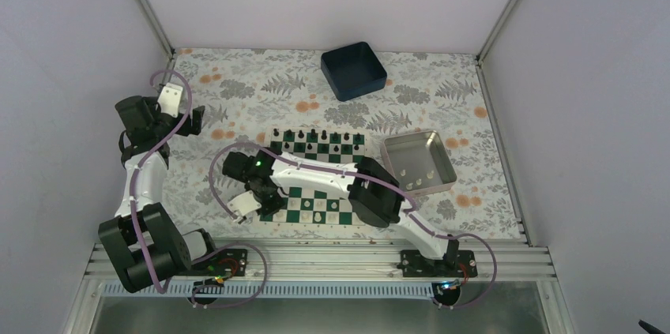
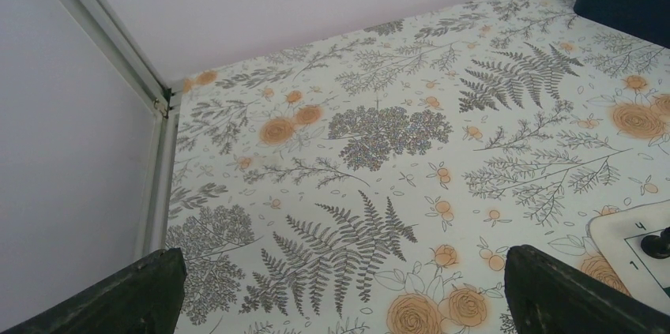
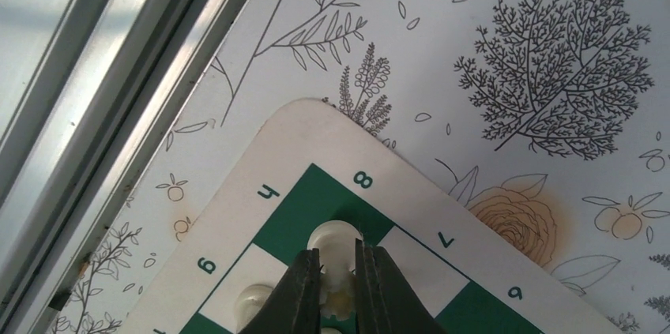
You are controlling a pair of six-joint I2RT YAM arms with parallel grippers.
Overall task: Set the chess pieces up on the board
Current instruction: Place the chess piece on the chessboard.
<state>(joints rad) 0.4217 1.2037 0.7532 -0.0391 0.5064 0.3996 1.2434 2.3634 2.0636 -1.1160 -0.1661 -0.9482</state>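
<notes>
On the floral surface [image 1: 237, 89], the board [image 1: 310, 192] set centrally, within reach of both arms; across it, the right arm stretched to the near-left corner, probably to fill the back rank from the edge inward; off to the left, well apart from the board, the left end effector [image 2: 341, 271] wide open and empty, seemingly parked out of the way; over the corner square, the right end effector [image 3: 338, 259] clamped on a white chess piece [image 3: 333, 233]; just beside it, a second white piece [image 3: 257, 298] on the neighbouring square; impossible to tell either piece's kind, or whether the held one touches down; much of the board masked by the arm in the top view
</notes>
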